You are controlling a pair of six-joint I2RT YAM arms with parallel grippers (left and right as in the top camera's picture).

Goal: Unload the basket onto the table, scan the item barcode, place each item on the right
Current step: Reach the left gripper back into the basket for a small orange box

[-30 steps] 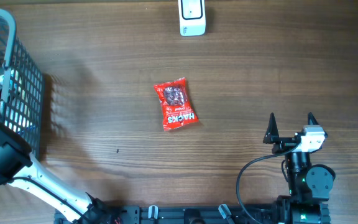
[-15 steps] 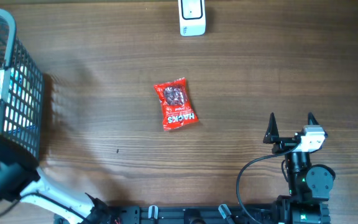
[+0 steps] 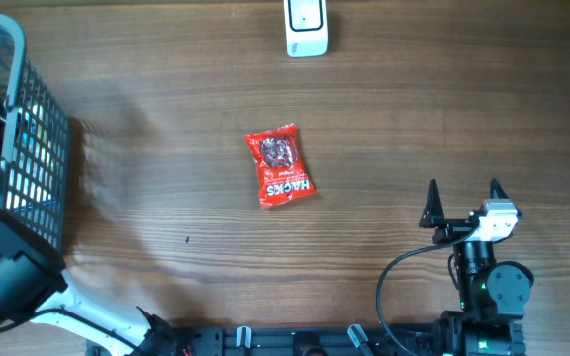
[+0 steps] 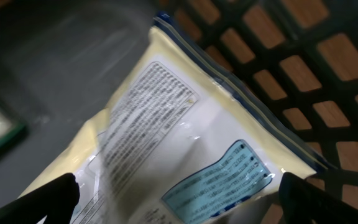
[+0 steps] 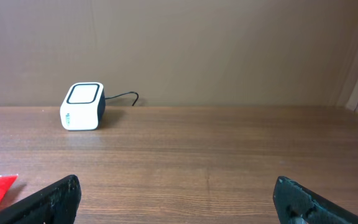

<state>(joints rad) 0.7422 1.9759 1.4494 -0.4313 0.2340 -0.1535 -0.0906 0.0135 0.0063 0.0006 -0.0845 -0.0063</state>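
Hovering over pkt (image 4: 185,149) in basket (image 3: 38,158), L jaws wide.

Print on the pale pouch (image 4: 185,155) is blurred, its lower part cut off.

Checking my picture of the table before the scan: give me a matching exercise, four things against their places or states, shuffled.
Things:
1. red snack packet
2. white scanner
3. wire basket
4. right pincer

Places:
A. at the left edge of the table
B. near right side, jaws apart, holding nothing
C. lying flat in the middle of the table
D. at the far edge, centre

Pairs: 1-C; 2-D; 3-A; 4-B
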